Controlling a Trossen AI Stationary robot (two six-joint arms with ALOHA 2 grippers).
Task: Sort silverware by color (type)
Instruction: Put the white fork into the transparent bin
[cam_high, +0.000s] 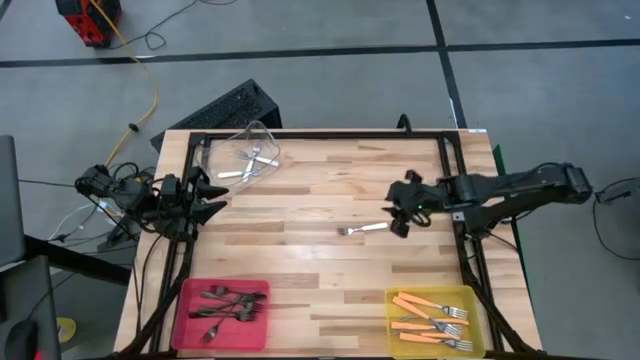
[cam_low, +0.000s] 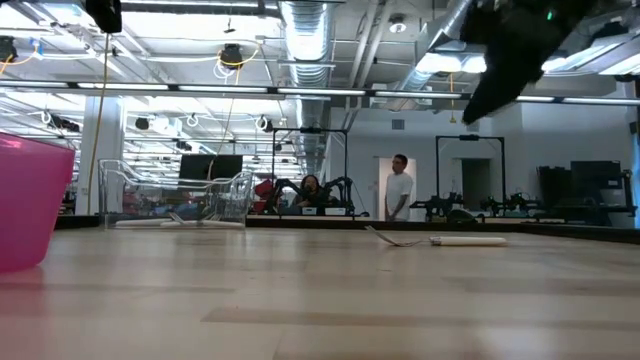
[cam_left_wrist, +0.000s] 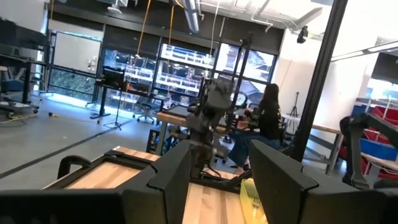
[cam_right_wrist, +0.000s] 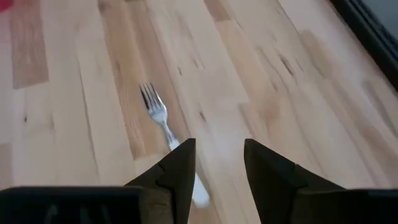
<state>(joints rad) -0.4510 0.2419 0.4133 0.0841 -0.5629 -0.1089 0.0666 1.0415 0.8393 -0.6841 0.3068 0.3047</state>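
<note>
The right gripper (cam_right_wrist: 214, 168) is hanging well above the wooden table (cam_high: 320, 190), its two dark fingers (cam_right_wrist: 177, 171) standing apart with a clear gap between them and nothing pinched. Directly beneath and just ahead of those fingers a lone silver fork (cam_right_wrist: 163, 124) is lying flat on the planks, its handle running under the gap and its tines pointing away from the gripper. In the high view the same fork (cam_high: 362, 229) is sitting just beside the right gripper (cam_high: 402, 207), on the side toward the table's middle, not touching it. In the low view the fork (cam_low: 440, 240) is resting on the tabletop while the right arm is hovering over it, apart from it.

Well away from the right gripper, near the corner on its own side, a yellow bin (cam_high: 437, 318) is holding the orange-handled forks (cam_high: 430, 320). At the opposite near corner a pink bin (cam_high: 222, 312) is holding the dark forks (cam_high: 228, 305). Across the table from the right gripper, a clear bin (cam_high: 245, 152) is holding silver forks (cam_high: 250, 160).

The left gripper (cam_high: 207, 198) is waiting at the left edge of the table, just beside the clear bin, its fingers (cam_left_wrist: 174, 177) spread and holding nothing.

Beyond the table, two people are showing in the room behind.
</note>
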